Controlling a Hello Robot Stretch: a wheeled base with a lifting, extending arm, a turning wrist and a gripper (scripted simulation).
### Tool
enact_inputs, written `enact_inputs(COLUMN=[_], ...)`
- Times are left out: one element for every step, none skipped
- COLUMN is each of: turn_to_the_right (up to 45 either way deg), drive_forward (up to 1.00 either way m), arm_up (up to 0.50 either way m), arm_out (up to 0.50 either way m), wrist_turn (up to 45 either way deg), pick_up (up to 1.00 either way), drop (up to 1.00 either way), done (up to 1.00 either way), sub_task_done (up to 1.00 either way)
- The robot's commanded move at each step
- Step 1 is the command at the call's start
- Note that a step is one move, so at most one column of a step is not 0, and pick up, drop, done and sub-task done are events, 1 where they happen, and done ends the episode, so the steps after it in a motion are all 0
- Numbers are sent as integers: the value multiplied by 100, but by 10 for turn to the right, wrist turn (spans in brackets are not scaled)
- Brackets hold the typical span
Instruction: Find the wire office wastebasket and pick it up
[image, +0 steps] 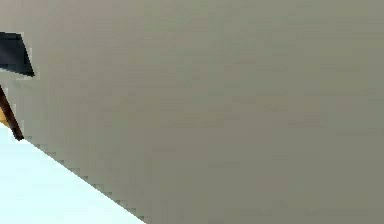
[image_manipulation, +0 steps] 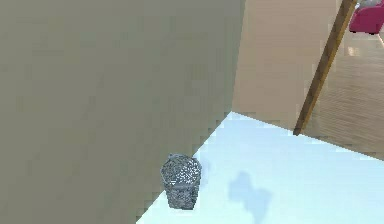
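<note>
The search is judged to be finished and the approach to be in hand. The wire wastebasket (image_manipulation: 181, 182), a grey mesh tub, is seen standing upright on the pale floor (image_manipulation: 290, 170). It is near in the arm side view, left of the middle, just beside the beige wall (image_manipulation: 110, 90). Whether the claw is apart or together cannot be told.

For the next move, the base would probably have to be shifted a little so that the arm's line is brought level with the basket. The arm would then be lowered and extended toward its rim. The wall on the basket's left is judged the chief hindrance, since little room is left there.

In the forward view a plain wall (image: 220, 100) is met close ahead, with a dark object (image: 14, 54) and a brown wooden leg (image: 9, 113) at the left edge. Farther off in the arm side view, a wooden post (image_manipulation: 322, 70), a wood-toned floor (image_manipulation: 355, 115) and something pink (image_manipulation: 368, 20) are made out at the right.
</note>
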Motion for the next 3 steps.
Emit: enact_inputs(turn_to_the_right=[0,0,0], drive_forward=[0,0,0], arm_up=[0,0,0], arm_out=[50,0,0], wrist_turn=[0,450,450], pick_up=[0,0,0], drop=[0,0,0], done=[0,0,0], sub_task_done=[0,0,0])
